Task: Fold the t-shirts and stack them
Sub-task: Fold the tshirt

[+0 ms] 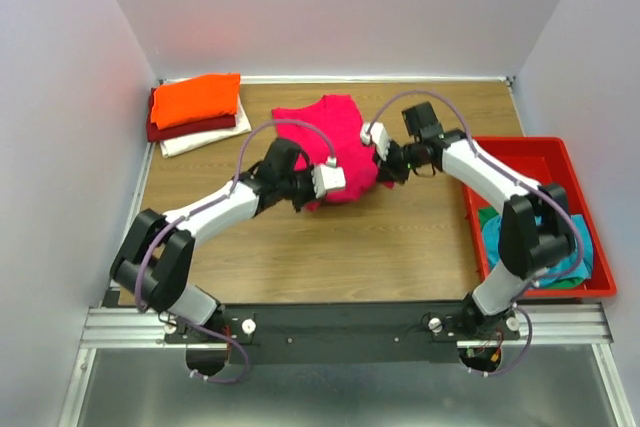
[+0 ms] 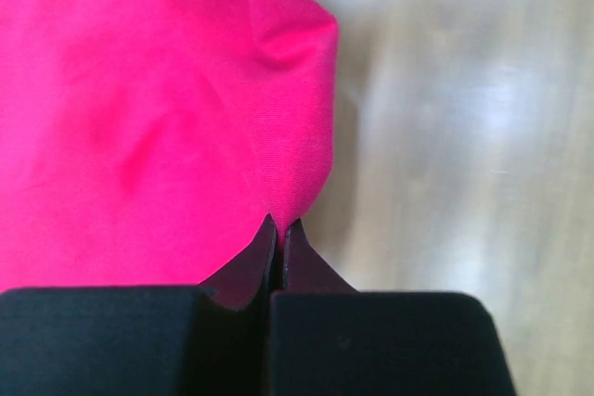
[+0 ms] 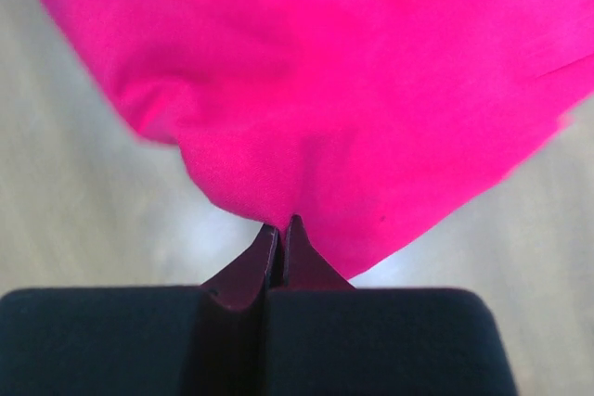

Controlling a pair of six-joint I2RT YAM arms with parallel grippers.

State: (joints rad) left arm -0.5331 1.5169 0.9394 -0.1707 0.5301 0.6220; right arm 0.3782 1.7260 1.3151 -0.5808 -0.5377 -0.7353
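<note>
A bright pink-red t-shirt (image 1: 330,132) lies bunched in the middle of the table. My left gripper (image 1: 305,195) is shut on its near edge; the left wrist view shows the cloth (image 2: 158,108) pinched between the closed fingertips. My right gripper (image 1: 385,169) is shut on the shirt's right edge; the right wrist view shows the cloth (image 3: 353,71) hanging from its closed tips above the table. A stack of folded shirts, orange (image 1: 195,97) over dark red (image 1: 200,127) over cream (image 1: 205,137), sits at the far left corner. Teal (image 1: 505,242) and green (image 1: 487,215) shirts lie in the tray.
A red plastic tray (image 1: 540,152) stands at the table's right edge, partly under my right arm. White walls close in the left, back and right. Bare wood (image 1: 350,257) shows between the shirt and the arm bases.
</note>
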